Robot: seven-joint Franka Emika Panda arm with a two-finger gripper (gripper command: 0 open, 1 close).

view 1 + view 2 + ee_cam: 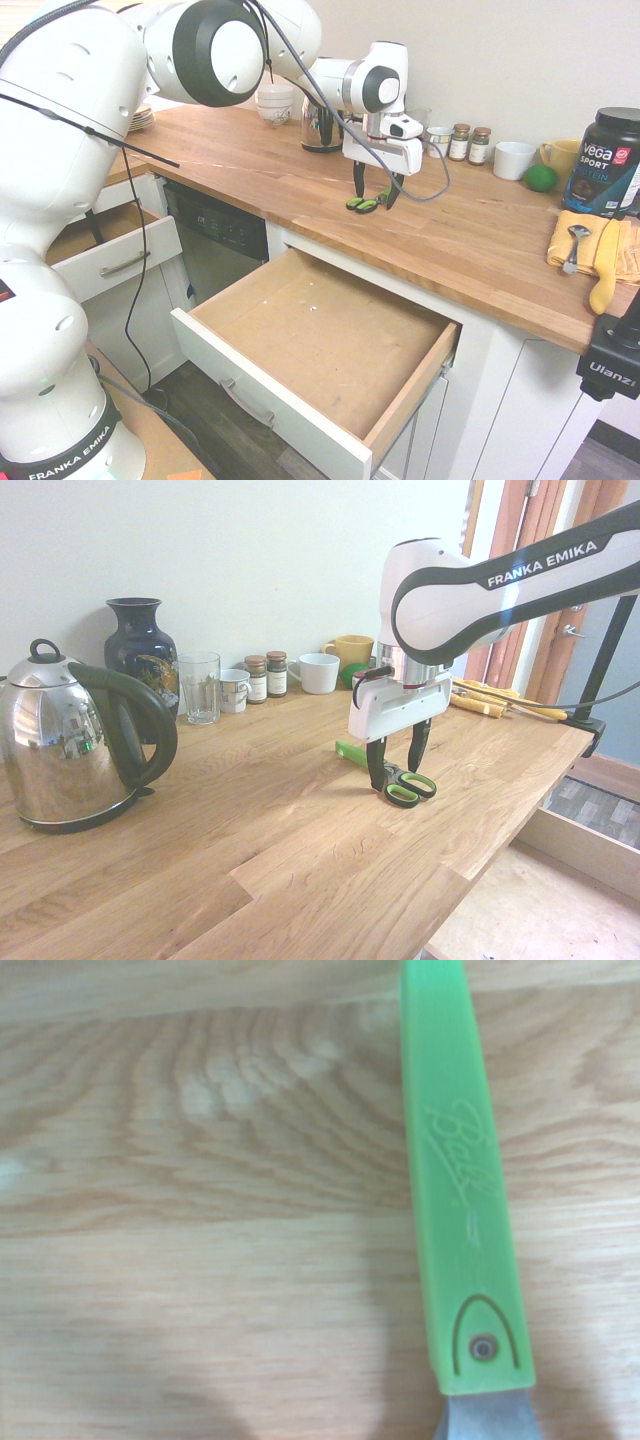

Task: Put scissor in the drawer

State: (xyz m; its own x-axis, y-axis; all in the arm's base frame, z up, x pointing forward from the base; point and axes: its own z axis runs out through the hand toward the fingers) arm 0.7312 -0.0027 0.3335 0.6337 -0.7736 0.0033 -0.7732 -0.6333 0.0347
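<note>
Nearest in the first exterior view, the wide white-fronted drawer with the slim metal bar handle point(300, 400) stands pulled fully out below the wooden plank worktop point(470, 240), its bare brown board bottom unobstructed. To its side a smaller white drawer point(105, 255) is also pulled out.

Beyond the worktop's front edge, set back from it on bare wood, lies the small pair of scissors with green-and-black loop handles and a green blade sheath point(385, 772). It lies flat, its long axis running at a slant across the planks: the handles point toward the front edge and the drawer side, the sheathed blades toward the wall. In the wrist view the green sheath point(460, 1190) shows close up.

My claw point(396, 772) points straight down over the scissors, fingers spread wide on either side of it near the pivot, gripping nothing; I can't tell whether the tips touch the wood.

Open wood surrounds the scissors. Farther back stand a steel kettle with a black handle point(70, 740), a clear glass point(200, 687), two spice jars point(267, 675) and a white mug point(318, 673) along the wall.
</note>
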